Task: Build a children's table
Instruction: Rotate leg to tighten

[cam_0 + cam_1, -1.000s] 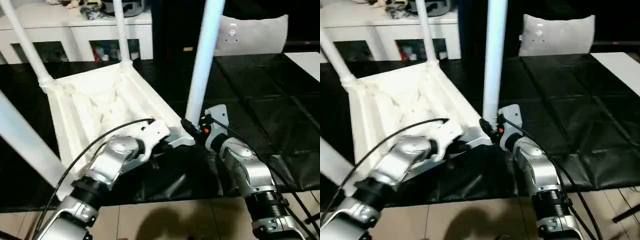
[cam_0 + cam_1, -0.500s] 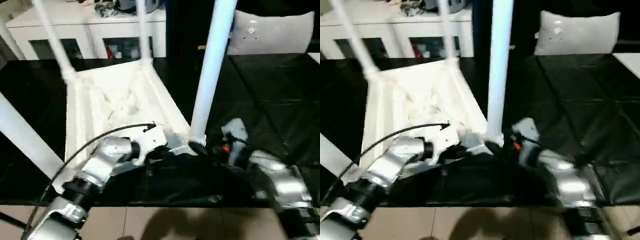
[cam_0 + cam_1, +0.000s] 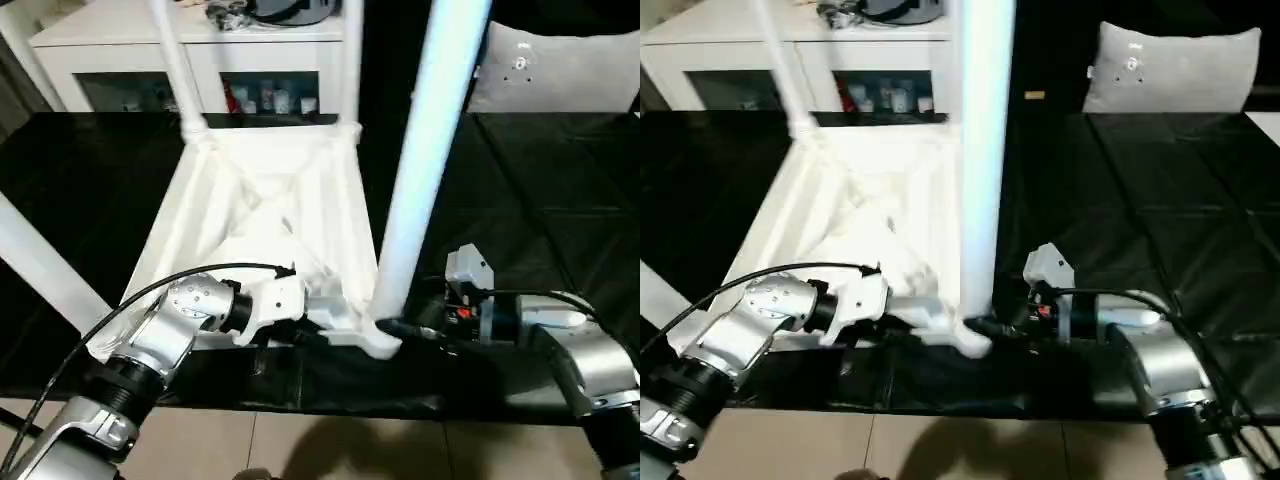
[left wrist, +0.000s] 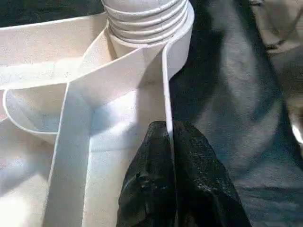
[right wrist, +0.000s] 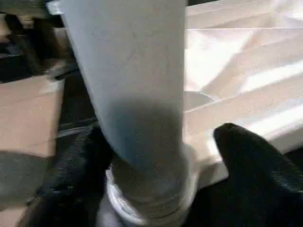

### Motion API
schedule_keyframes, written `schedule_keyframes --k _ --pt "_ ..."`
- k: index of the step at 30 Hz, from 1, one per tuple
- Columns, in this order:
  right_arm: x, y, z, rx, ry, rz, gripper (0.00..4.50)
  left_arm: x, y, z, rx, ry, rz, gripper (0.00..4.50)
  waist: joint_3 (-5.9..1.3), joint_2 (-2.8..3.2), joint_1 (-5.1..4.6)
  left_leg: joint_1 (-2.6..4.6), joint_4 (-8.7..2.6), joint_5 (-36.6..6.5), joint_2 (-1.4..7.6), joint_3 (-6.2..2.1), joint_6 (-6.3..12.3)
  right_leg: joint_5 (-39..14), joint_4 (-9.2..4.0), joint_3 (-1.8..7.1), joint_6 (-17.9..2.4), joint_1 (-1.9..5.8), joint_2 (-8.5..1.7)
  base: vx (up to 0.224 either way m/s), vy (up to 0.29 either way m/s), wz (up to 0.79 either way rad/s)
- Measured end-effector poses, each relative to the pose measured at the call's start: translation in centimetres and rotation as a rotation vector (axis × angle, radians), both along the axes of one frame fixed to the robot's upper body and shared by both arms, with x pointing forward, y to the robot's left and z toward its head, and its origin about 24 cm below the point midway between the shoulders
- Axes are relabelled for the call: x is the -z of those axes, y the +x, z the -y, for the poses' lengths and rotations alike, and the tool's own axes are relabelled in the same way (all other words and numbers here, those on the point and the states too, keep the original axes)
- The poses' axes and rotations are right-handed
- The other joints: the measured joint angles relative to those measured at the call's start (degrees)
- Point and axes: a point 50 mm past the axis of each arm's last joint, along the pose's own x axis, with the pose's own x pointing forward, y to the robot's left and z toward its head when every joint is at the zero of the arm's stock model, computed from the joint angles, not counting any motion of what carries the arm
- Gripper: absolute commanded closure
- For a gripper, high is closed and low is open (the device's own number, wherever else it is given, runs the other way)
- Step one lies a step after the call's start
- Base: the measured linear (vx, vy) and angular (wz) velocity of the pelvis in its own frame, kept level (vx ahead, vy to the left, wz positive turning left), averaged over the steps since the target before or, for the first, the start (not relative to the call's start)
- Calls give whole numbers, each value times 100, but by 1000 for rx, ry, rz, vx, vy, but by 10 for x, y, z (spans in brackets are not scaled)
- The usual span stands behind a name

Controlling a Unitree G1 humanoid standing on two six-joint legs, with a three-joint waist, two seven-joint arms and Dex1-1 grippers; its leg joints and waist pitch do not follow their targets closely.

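Observation:
The children's table lies upside down on the black-covered surface, ribbed underside up, with its white legs rising from the corner sockets. The near-right leg stands in its socket. My left gripper is shut on the table's near rim, one black finger on each side of the thin wall. My right gripper reaches in from the right at that leg's base. It is open, with its fingers either side of the leg.
A white cabinet with glass doors stands behind the black work surface. A pale grey cushion sits at the back right. The surface's near edge drops to a beige floor just behind my forearms.
The camera has shifted. My right arm has swung out to the right, so its gripper now meets the leg's base from the side. My left gripper stays pinched on the rim.

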Motion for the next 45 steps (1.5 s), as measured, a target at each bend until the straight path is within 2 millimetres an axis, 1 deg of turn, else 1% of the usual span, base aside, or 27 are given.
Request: schedule_keyframes --k 1,4,5,8,10,12,13,15,22,25,28,29,30,31,32,34,37,38,39,41,43,45 --pt "0 -1 -1 -15 1 -7 137 0 0 -1 9 3 -2 450 0 -3 4 -1 0 0 0 0 0 1 3 0 -2 0 0 0 0 0" --pt "1 -3 -2 -52 4 -24 148 0 -1 0 28 4 -3 450 1 -5 28 -1 1 0 0 1 0 3 5 0 -5 0 0 0 0 0" --pt "2 -4 -3 -65 4 -34 159 0 -2 0 33 4 -3 450 1 -8 33 -1 3 0 0 1 0 3 7 0 -5 0 0 0 0 0" --pt "3 -5 -4 -85 17 -54 190 0 -3 0 47 6 -10 450 1 -10 50 0 7 0 0 1 0 0 10 1 0 0 -1 0 0 0" --pt "2 -6 -5 -92 27 -60 196 0 -3 0 55 7 -15 450 0 -12 66 -1 9 0 0 1 0 0 13 1 0 0 -1 0 0 0" --pt "3 -6 -5 -99 29 -63 220 0 -3 0 60 8 -17 450 -1 -15 77 0 10 0 0 1 0 -1 16 2 1 0 -1 0 0 0" --pt "3 -6 -5 -99 31 -65 220 0 -3 0 61 8 -17 450 -1 -16 82 0 12 0 1 1 -1 -1 17 2 1 0 -1 0 0 0" --pt "2 -6 -5 -101 31 -63 237 0 -4 0 63 9 -16 450 -2 -19 87 0 13 0 1 1 -1 -1 19 3 2 1 -1 0 0 0" --pt "3 -8 -6 -96 36 -71 249 0 -3 0 49 -1 -34 450 -3 -27 108 1 14 0 1 1 -1 -1 23 4 2 2 -1 0 0 0" --pt "5 -7 -13 -53 51 -52 249 0 -2 -1 5 -8 -60 450 -8 -32 103 11 14 2 4 1 -4 -3 33 5 4 3 1 0 0 0" --pt "11 1 -27 96 66 -27 251 1 4 -6 -122 9 -80 450 -12 -44 -73 28 42 9 10 -2 -14 -4 76 8 6 2 2 0 0 0" --pt "13 5 -30 162 68 -22 252 1 6 -6 -169 4 -83 450 -11 -45 -155 31 50 9 10 -7 -14 -4 74 6 7 3 1 0 0 0" --pt "14 8 -31 211 71 -23 253 2 8 -3 -200 -2 -88 450 -11 -45 -202 35 54 9 9 -11 -14 -5 67 6 8 3 1 0 0 0" --pt "15 13 -33 278 78 -25 254 3 10 0 -247 -13 -87 450 -11 -47 -259 37 62 10 9 -18 -15 -5 60 2 8 5 1 0 0 0" --pt "16 21 -37 371 83 -22 254 4 13 5 -314 -23 -76 450 -9 -52 -356 34 76 10 10 -23 -15 -6 51 -4 9 4 1 0 0 0" --pt "18 30 -42 492 84 -15 254 6 17 14 -394 -41 -68 450 -10 -51 -475 30 79 9 10 -33 -15 -6 4 -25 9 11 0 0 0 0" --pt "20 43 -52 673 80 0 254 7 22 30 -505 -53 -38 450 -10 -49 -596 22 82 9 10 -72 -14 -6 -80 -91 9 40 -8 0 0 0" --pt "20 48 -56 725 74 10 254 7 24 35 -540 -54 -25 450 -11 -44 -653 26 82 9 12 -90 -13 -6 -125 -123 9 49 -9 0 0 0" --pt "20 49 -56 743 68 18 254 7 24 37 -550 -56 -22 450 -12 -44 -664 20 82 9 12 -99 -13 -5 -147 -136 9 49 -12 0 0 0" --pt "21 50 -55 766 73 18 184 7 25 43 -572 -57 -20 450 -12 -40 -662 23 82 8 7 -102 -11 -5 -161 -133 8 74 -15 0 0 0" --pt "22 50 -53 777 74 13 182 7 25 48 -567 -58 -16 450 -11 -39 -649 29 82 4 -2 -103 -5 -5 -162 -128 8 83 -19 0 0 0" --pt "23 49 -49 787 85 27 152 6 24 53 -544 -57 -6 450 -16 -19 -616 23 77 0 -4 -107 1 -3 -160 -122 5 82 -20 0 0 0"
